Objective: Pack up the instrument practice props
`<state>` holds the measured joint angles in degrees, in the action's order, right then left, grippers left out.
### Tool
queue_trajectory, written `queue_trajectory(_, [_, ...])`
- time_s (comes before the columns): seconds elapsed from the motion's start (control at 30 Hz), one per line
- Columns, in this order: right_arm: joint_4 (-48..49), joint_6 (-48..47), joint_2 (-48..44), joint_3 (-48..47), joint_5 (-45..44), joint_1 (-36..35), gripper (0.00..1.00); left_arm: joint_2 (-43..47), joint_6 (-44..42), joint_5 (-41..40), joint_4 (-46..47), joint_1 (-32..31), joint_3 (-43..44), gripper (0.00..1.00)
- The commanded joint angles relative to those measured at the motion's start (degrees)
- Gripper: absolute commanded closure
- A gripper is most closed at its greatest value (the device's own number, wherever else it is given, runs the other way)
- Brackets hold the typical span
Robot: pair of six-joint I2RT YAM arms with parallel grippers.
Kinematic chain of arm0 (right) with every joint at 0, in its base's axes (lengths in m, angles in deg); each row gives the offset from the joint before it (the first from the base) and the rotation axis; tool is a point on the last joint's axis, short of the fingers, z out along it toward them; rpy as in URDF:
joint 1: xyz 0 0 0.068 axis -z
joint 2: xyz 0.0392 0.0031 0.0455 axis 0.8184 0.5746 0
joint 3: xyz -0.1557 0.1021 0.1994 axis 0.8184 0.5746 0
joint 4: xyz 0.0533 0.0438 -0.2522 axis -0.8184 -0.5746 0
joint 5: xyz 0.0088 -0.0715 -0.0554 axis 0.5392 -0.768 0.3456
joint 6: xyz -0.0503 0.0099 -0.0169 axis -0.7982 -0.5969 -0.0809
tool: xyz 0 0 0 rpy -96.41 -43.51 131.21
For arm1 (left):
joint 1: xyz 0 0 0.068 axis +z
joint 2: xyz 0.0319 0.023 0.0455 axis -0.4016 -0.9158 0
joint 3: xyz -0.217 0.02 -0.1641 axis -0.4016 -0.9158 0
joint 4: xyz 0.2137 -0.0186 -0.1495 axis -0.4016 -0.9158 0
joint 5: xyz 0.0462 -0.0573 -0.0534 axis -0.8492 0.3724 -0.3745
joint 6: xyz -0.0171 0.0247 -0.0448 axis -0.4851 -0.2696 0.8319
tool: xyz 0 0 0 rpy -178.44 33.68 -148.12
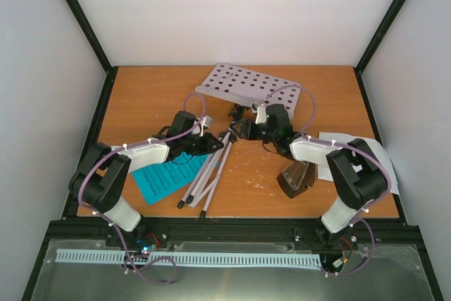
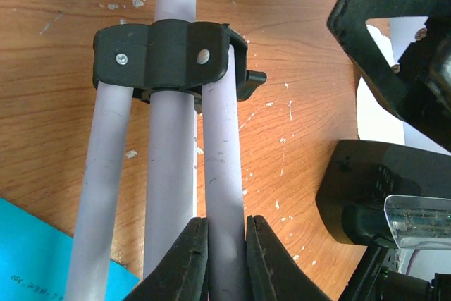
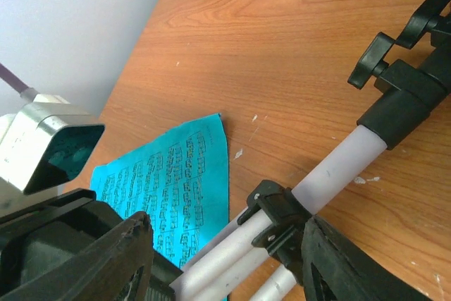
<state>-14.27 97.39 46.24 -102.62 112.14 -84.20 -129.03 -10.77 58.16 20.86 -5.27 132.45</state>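
The music stand [image 1: 211,173] is laid flat mid-table, one leg [image 2: 220,146] pinched by the left gripper [image 2: 227,225] — the right gripper [image 3: 227,227] is spread apart astride the leg collar [image 3: 278,216]. Folding is judged the step in hand; a firm grip on the pole is called for next.

An orange-brown wooden table top [image 1: 162,96] with small white marks lies between plain white walls [image 1: 232,12] and black metal frame bars [image 1: 79,15], with a white slotted plastic strip [image 1: 211,258] before its near edge.
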Motion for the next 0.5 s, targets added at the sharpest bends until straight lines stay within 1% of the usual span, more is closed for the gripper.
queue_trajectory(0.0, [-2.12,-1.93,-3.63,1.01,-1.57,0.16,0.42,1.85,-2.98,3.29,10.2,-0.32,2.61,1.0])
queue_trajectory(0.07, [-2.91,-2.32,-4.92,1.02,-1.89,0.32,0.41,1.69,-4.06,2.75,9.43,-0.32,2.49,0.99])
queue_trajectory(0.17, [-4.2,-3.2,-7.39,0.83,-2.59,0.47,0.39,1.6,-6.83,0.38,6.62,-0.69,2.58,0.92])
queue_trajectory(0.3, [-6.41,-4.88,-11.11,0.45,-3.8,0.54,0.37,1.7,-9.47,-1.21,3.76,-1.53,2.41,0.77])
queue_trajectory(0.4, [-8.16,-5.96,-13.79,0.39,-4.74,0.62,0.35,2.39,-10.93,-2.08,2.4,-2.45,2.86,0.6])
queue_trajectory(0.47, [-9.7,-6.74,-15.69,0.37,-5.44,0.71,0.34,3.24,-11.83,-3.41,0.98,-3.34,3.31,0.51])
